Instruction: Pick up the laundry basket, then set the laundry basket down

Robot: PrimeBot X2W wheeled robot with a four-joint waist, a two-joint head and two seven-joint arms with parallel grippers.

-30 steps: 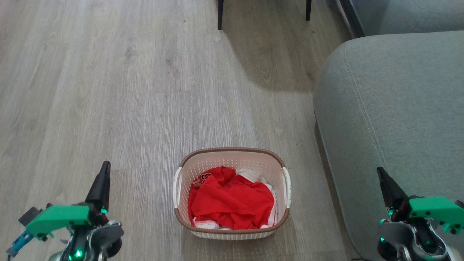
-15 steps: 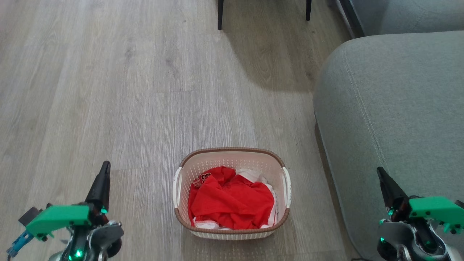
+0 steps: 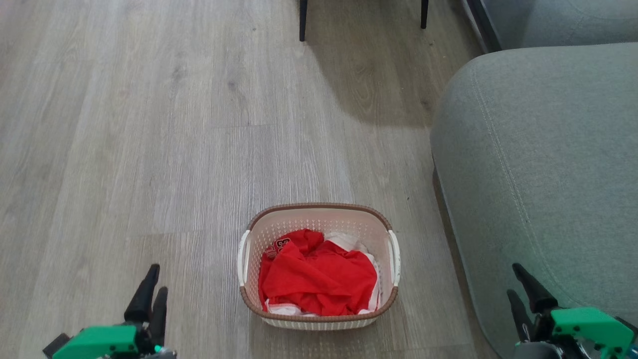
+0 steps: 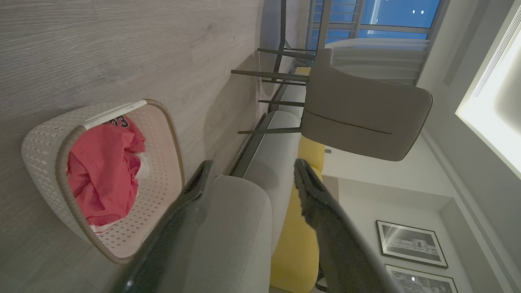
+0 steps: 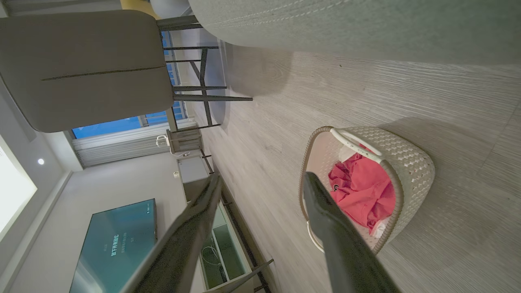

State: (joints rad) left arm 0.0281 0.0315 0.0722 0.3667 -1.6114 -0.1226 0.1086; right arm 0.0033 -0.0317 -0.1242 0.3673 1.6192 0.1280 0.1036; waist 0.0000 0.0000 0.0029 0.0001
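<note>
The laundry basket (image 3: 319,222) stands on the wood floor in front of me, cream with a brown rim and white side handles, holding red and white clothes (image 3: 316,274). At the head view's lower left my left gripper (image 3: 157,278) is open, well left of the basket and touching nothing. My right gripper (image 3: 513,280) is open at the lower right, beside the sofa and apart from the basket. The left wrist view has the basket (image 4: 40,142) to the left of my parted left gripper (image 4: 253,162). From the right wrist, the basket (image 5: 407,158) lies just beyond my right gripper (image 5: 262,177).
A grey sofa (image 3: 538,149) fills the right side, close to the basket's right handle. Dark chair legs (image 3: 302,20) stand at the far end of the floor. Bare wood floor (image 3: 149,149) stretches left of and beyond the basket.
Both grippers have dropped lower in the head view and their fingers have parted from shut to open. The basket has not moved.
</note>
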